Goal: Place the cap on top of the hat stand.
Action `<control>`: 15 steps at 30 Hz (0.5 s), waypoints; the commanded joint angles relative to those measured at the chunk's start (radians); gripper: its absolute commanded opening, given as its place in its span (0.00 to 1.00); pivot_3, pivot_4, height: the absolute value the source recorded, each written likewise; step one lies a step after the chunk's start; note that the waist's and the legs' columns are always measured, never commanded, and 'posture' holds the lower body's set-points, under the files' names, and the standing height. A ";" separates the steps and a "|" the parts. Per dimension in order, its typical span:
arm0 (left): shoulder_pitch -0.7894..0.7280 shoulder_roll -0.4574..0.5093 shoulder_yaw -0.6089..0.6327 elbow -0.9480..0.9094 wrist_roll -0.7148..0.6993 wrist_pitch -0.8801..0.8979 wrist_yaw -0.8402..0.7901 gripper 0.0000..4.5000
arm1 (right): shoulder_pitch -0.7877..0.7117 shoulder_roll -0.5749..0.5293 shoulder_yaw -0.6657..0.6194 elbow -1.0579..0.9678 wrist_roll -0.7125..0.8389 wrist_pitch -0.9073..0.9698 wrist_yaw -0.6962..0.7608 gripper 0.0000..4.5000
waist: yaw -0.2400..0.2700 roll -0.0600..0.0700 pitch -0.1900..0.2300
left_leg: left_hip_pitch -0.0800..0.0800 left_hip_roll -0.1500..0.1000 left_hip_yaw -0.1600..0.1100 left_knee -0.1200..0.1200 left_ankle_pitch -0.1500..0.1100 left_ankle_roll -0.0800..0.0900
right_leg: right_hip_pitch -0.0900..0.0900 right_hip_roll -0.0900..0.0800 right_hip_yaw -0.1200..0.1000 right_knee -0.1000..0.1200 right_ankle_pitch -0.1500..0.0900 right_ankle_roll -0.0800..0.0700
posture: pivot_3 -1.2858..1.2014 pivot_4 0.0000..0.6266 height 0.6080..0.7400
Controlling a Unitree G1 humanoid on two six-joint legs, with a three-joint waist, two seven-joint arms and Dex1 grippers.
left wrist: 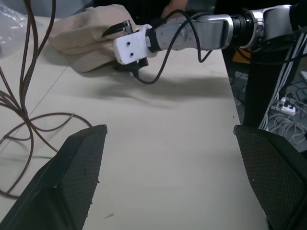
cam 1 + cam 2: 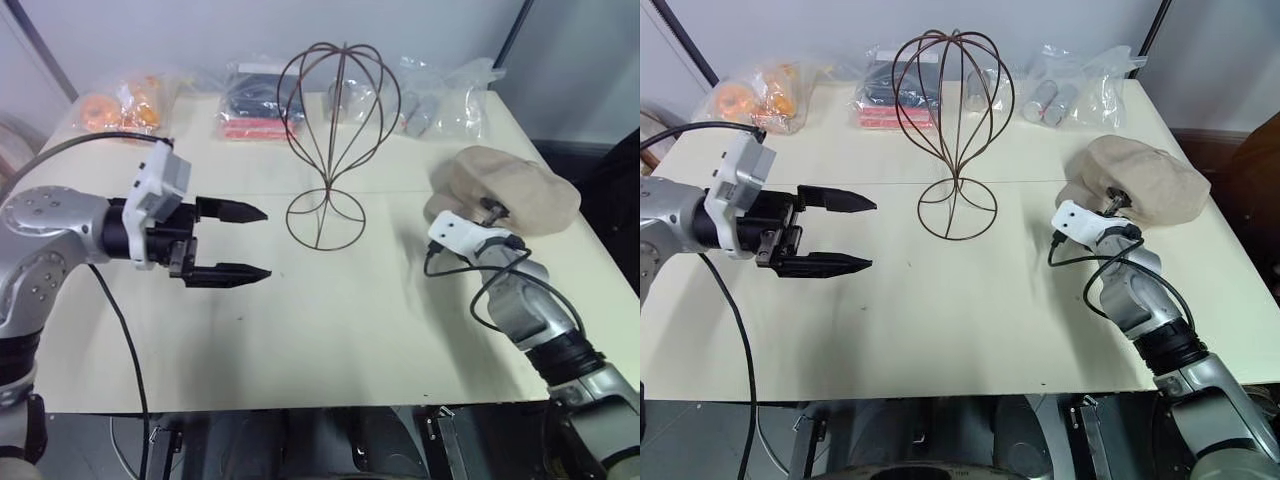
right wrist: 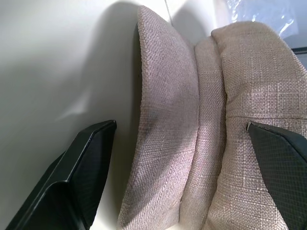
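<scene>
Cap (image 2: 510,185): we see it lying on the table (image 2: 330,330), right of the hat stand (image 2: 335,140).
Right gripper (image 3: 180,158): fingers spread, astride the brim.
Left gripper (image 2: 235,242): fingers spread, empty.

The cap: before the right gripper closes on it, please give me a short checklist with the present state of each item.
1. Right gripper open: ok, its fingers stand apart.
2. Cap between those fingers: ok, the brim edge lies in the gap in the right wrist view.
3. Cap already gripped: not ok, the fingers have not closed on the fabric.
4. Hat stand upright and bare: ok, it stands on the table, nothing on its top.
5. Left gripper out of the way: ok, open, empty, on the other side of the stand.
6. Contact of the upper finger with the cap: cannot tell.
</scene>
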State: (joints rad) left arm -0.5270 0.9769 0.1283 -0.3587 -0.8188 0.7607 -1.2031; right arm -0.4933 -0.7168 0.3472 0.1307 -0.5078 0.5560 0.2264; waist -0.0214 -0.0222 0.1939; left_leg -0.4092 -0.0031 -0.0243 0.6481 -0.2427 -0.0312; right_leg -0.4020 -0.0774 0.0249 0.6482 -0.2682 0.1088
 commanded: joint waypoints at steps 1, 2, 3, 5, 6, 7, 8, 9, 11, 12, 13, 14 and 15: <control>-0.025 0.009 0.021 -0.037 -0.029 0.016 0.012 1.00 | -0.004 0.018 -0.017 0.064 -0.011 -0.049 -0.005 0.69 | 0.000 0.000 0.000 | 0.000 0.000 0.000 0.000 0.000 0.000 | 0.000 0.000 0.000 0.000 0.000 0.000 | 0.52 0.24 1.00; -0.026 0.009 0.024 -0.040 -0.032 0.020 0.017 1.00 | -0.006 0.020 -0.022 0.076 -0.010 -0.060 -0.006 0.58 | 0.001 0.000 0.000 | 0.000 0.000 0.000 0.000 0.000 0.000 | 0.000 0.000 0.000 0.000 0.000 0.000 | 0.52 0.24 1.00; -0.027 0.008 0.025 -0.042 -0.034 0.024 0.021 1.00 | -0.007 0.022 -0.027 0.085 -0.011 -0.069 -0.007 0.46 | 0.001 0.000 0.000 | 0.000 0.000 0.000 0.000 0.000 0.000 | 0.000 0.000 0.000 0.000 0.000 0.000 | 0.52 0.24 1.00; -0.028 0.008 0.027 -0.046 -0.038 0.028 0.029 1.00 | -0.004 0.027 -0.037 0.095 -0.011 -0.081 -0.007 0.23 | 0.001 0.000 0.000 | 0.000 0.000 0.000 0.000 0.000 0.000 | 0.000 0.000 0.000 0.000 0.000 0.000 | 0.52 0.24 1.00; -0.027 0.008 0.029 -0.049 -0.042 0.030 0.033 1.00 | -0.001 0.029 -0.041 0.097 -0.013 -0.085 -0.006 0.13 | 0.001 0.000 0.000 | 0.000 0.000 0.000 0.000 0.000 0.000 | 0.000 0.000 0.000 0.000 0.000 0.000 | 0.52 0.24 1.00; -0.028 0.008 0.030 -0.051 -0.046 0.032 0.038 1.00 | 0.002 0.032 -0.048 0.098 -0.016 -0.087 -0.005 0.01 | 0.001 0.000 0.000 | 0.000 0.000 -0.001 0.000 0.000 0.000 | 0.001 0.000 0.000 0.000 0.000 0.000 | 0.52 0.24 1.00; -0.028 0.008 0.033 -0.053 -0.050 0.035 0.044 1.00 | 0.005 0.036 -0.056 0.098 -0.020 -0.089 -0.007 0.00 | 0.001 -0.001 0.000 | 0.001 0.000 -0.001 0.000 0.000 0.000 | 0.001 0.000 0.000 0.000 0.000 0.000 | 0.52 0.24 1.00; -0.026 0.007 0.039 -0.055 -0.054 0.039 0.050 1.00 | 0.008 0.037 -0.065 0.091 -0.026 -0.089 -0.011 0.00 | 0.001 -0.001 0.000 | 0.001 0.000 -0.001 0.000 0.000 0.000 | 0.002 0.000 0.000 0.000 0.000 0.000 | 0.52 0.24 1.00; -0.018 0.008 0.056 -0.057 -0.064 0.046 0.068 1.00 | 0.008 0.031 -0.086 0.061 -0.033 -0.099 -0.016 0.00 | 0.000 -0.001 0.000 | 0.001 0.000 -0.002 0.000 0.000 0.000 | 0.002 0.000 0.000 0.000 0.000 0.000 | 0.52 0.24 1.00; -0.012 0.008 0.067 -0.057 -0.070 0.050 0.081 1.00 | 0.005 0.022 -0.097 0.036 -0.038 -0.108 -0.017 0.00 | 0.001 0.000 0.000 | 0.001 0.000 -0.002 0.000 0.000 0.000 | 0.002 0.000 0.000 0.000 0.000 0.000 | 0.52 0.24 1.00; -0.003 0.008 0.083 -0.058 -0.077 0.055 0.096 1.00 | -0.001 0.008 -0.113 -0.004 -0.044 -0.121 -0.017 0.00 | 0.000 0.000 0.000 | 0.001 0.000 -0.002 0.000 0.000 0.000 | 0.002 0.000 0.000 0.000 0.000 0.000 | 0.52 0.24 1.00; 0.006 0.008 0.099 -0.059 -0.083 0.059 0.109 1.00 | -0.007 -0.005 -0.129 -0.042 -0.049 -0.135 -0.015 0.00 | 0.000 0.000 0.000 | 0.001 0.000 -0.002 0.000 0.000 0.000 | 0.001 0.000 0.000 0.000 0.000 0.000 | 0.52 0.24 1.00; 0.017 0.007 0.120 -0.062 -0.091 0.063 0.126 1.00 | -0.019 -0.020 -0.153 -0.094 -0.045 -0.148 -0.004 0.00 | -0.001 0.001 0.001 | 0.001 0.000 -0.002 0.000 0.000 0.000 | 0.001 0.000 0.000 0.000 0.000 0.000 | 0.52 0.24 1.00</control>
State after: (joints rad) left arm -0.5120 0.9770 0.1943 -0.4003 -0.8860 0.8205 -1.0989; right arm -0.4903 -0.7137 0.2394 0.1311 -0.5475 0.4421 0.2129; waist -0.0221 -0.0211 0.1946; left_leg -0.4086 -0.0032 -0.0259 0.6480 -0.2427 -0.0312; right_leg -0.4014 -0.0771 0.0248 0.6483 -0.2682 0.1088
